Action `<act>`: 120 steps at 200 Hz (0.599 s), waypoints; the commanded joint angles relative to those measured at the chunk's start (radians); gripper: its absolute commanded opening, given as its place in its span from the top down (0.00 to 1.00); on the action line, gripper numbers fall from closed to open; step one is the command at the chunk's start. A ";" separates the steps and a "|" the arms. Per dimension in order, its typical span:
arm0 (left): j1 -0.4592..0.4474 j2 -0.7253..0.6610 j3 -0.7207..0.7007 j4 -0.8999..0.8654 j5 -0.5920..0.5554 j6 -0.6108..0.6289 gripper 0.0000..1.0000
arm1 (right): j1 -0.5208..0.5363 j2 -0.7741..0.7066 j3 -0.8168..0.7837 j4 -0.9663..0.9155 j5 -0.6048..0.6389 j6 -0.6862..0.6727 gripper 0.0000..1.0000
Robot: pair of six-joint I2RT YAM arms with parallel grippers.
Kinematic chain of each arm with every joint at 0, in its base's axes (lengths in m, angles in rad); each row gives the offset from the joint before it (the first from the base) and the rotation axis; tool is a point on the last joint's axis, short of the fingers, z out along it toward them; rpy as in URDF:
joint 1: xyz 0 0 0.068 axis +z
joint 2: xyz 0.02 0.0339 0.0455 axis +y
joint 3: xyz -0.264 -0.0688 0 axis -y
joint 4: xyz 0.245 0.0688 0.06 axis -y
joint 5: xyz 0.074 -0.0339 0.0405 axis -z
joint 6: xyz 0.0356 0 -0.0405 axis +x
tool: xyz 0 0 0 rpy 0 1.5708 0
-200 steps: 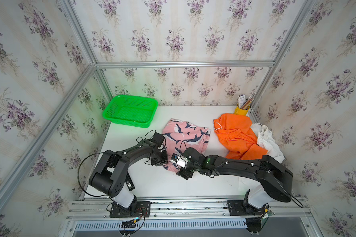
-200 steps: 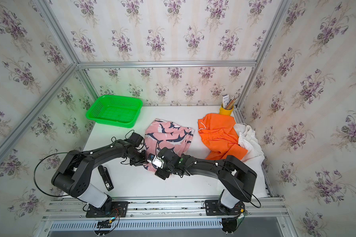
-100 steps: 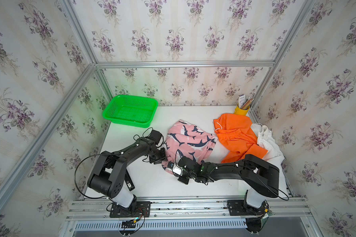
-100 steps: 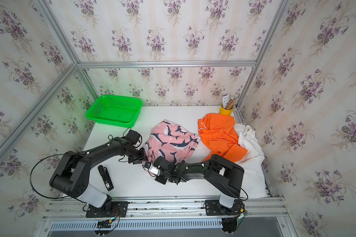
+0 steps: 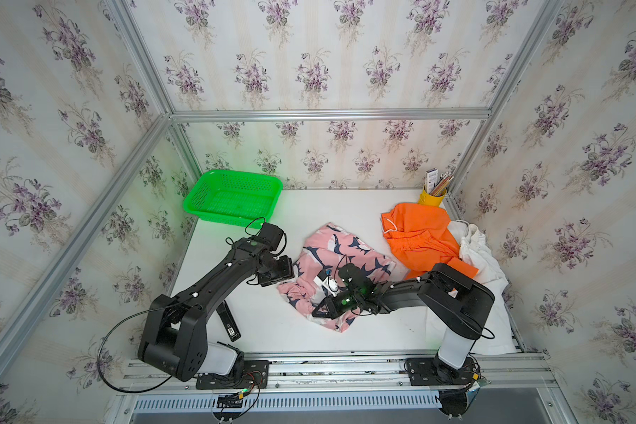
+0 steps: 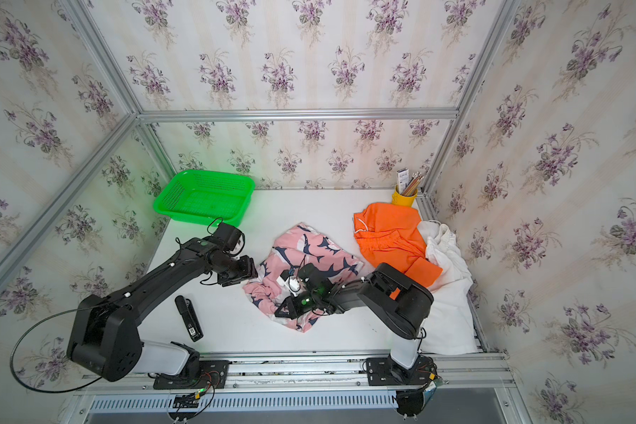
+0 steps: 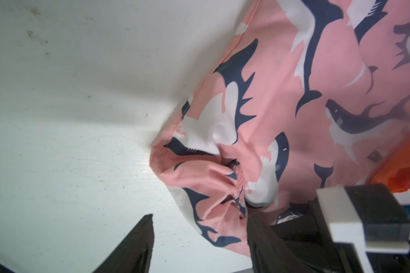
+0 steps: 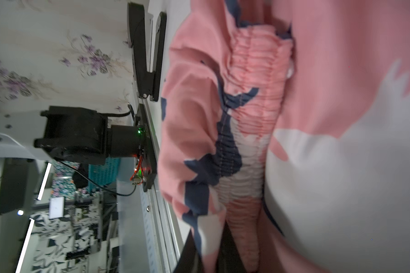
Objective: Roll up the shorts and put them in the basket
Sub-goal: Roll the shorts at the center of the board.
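Top views both show the white table [image 5: 257, 330] carrying three garments. The white shorts [image 5: 481, 253], the largest, are heaped along the robot's right edge, and the orange shorts [image 5: 419, 235] overlap them. The pink shorts [image 5: 342, 249], shark-printed and crumpled, lie mid-table between the arms. A green basket [image 5: 213, 216] sits at the far left corner. The left gripper [image 7: 199, 236] stands at the pink shorts' left edge, jaws apart, with cloth lying loose below them and nothing clamped. The right gripper [image 8: 208, 250] is pinched tight on a fold by the gathered elastic waistband at the near edge. A black device [image 5: 228, 321] lies by the left arm, and a yellow cup [image 5: 432, 196] of pencils stands at the far right corner. The cloth looks thin, light, limp and probably slick. It will likely sag and bunch, so the thicker waistband, held at both ends, seems the surest hold.
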 commanded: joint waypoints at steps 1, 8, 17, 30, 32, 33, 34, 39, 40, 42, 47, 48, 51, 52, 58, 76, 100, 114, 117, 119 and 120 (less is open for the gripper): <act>-0.032 0.007 0.010 -0.007 -0.020 -0.025 0.32 | -0.058 0.056 -0.071 0.264 -0.099 0.273 1.00; -0.044 0.021 0.008 0.011 -0.007 -0.039 0.31 | -0.075 0.082 -0.082 0.269 -0.101 0.297 1.00; -0.060 0.040 0.000 0.045 0.012 -0.060 0.30 | -0.089 0.104 -0.086 0.252 -0.099 0.305 1.00; -0.082 0.067 -0.019 0.107 0.038 -0.095 0.28 | -0.103 0.126 -0.096 0.210 -0.073 0.318 1.00; -0.086 0.073 -0.021 0.118 0.041 -0.100 0.27 | -0.104 0.130 -0.099 0.206 -0.070 0.322 1.00; -0.087 0.076 -0.023 0.123 0.044 -0.105 0.27 | -0.104 0.130 -0.099 0.206 -0.070 0.322 1.00; -0.087 0.079 -0.024 0.128 0.046 -0.107 0.27 | -0.106 0.131 -0.099 0.205 -0.070 0.323 1.00; -0.093 0.093 -0.032 0.155 0.056 -0.124 0.26 | -0.110 0.136 -0.103 0.195 -0.064 0.329 1.00; -0.094 0.096 -0.034 0.160 0.058 -0.128 0.26 | -0.111 0.137 -0.103 0.192 -0.064 0.331 1.00; -0.095 0.100 -0.037 0.171 0.062 -0.135 0.26 | -0.113 0.138 -0.104 0.187 -0.061 0.332 1.00; -0.097 0.113 -0.046 0.198 0.073 -0.153 0.25 | -0.117 0.140 -0.108 0.175 -0.053 0.336 1.00; -0.098 0.115 -0.047 0.206 0.074 -0.157 0.25 | -0.118 0.140 -0.109 0.173 -0.051 0.337 1.00; -0.098 0.122 -0.052 0.226 0.079 -0.166 0.25 | -0.121 0.140 -0.113 0.170 -0.047 0.338 1.00; -0.098 0.125 -0.055 0.232 0.080 -0.170 0.24 | -0.121 0.140 -0.114 0.169 -0.046 0.339 1.00; -0.100 0.137 -0.070 0.270 0.088 -0.191 0.24 | -0.124 0.136 -0.120 0.160 -0.039 0.337 1.00; -0.100 0.188 -0.090 0.365 0.092 -0.227 0.23 | -0.126 0.122 -0.125 0.114 -0.025 0.321 1.00; -0.098 0.261 -0.073 0.394 0.091 -0.224 0.50 | -0.126 0.051 -0.093 -0.071 0.041 0.193 1.00; -0.098 0.289 -0.061 0.390 0.082 -0.212 0.66 | -0.122 -0.025 -0.044 -0.268 0.143 0.062 0.93; -0.098 0.294 -0.059 0.389 0.081 -0.209 0.69 | -0.120 -0.042 -0.029 -0.318 0.170 0.027 0.90; -0.098 0.296 -0.057 0.388 0.081 -0.208 0.70 | -0.117 -0.057 -0.019 -0.351 0.194 0.008 0.88; -0.098 0.297 -0.056 0.388 0.081 -0.207 0.71 | -0.116 -0.063 -0.014 -0.367 0.204 -0.006 0.87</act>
